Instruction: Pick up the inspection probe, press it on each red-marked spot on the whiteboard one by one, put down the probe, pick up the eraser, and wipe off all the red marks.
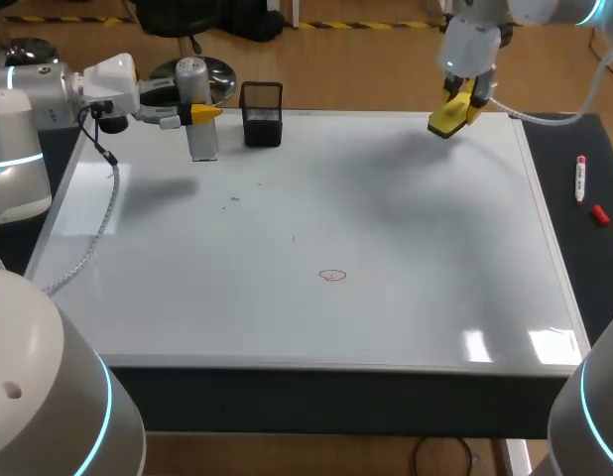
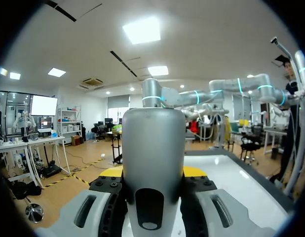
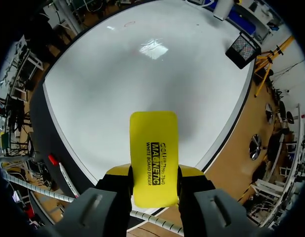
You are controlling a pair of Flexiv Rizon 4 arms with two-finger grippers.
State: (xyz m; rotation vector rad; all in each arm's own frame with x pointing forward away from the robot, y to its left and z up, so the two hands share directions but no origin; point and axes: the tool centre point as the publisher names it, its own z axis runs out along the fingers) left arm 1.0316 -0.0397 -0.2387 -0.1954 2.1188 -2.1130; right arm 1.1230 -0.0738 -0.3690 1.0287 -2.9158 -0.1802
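Head view: your left tool [image 1: 201, 113] is clamped on the grey cylindrical inspection probe [image 1: 201, 141]. The probe is held upright above the far left corner of the glossy white whiteboard [image 1: 406, 228], base clear of the board. Your right tool [image 1: 463, 102] grips the yellow block eraser [image 1: 446, 121] above the far right corner. One small red ring mark [image 1: 332, 275] sits near the middle, well apart from both. I'd judge this as the probing step, probe not yet let go. Next you carry the probe rightward over the board. A black mesh pen cup [image 1: 262, 115] is just beside the probe. A white marker pen [image 1: 581, 179] and a loose red cap [image 1: 599, 214] lie on the dark table beside the board. Left wrist view: the probe [image 2: 153, 143] fills the left tool [image 2: 153, 174], fingers on both sides. Right wrist view: the eraser [image 3: 153, 148] is pinched by one end in the right tool [image 3: 153, 178], sticking out ahead. The mark [image 3: 129, 22] lies far ahead, with nothing between.
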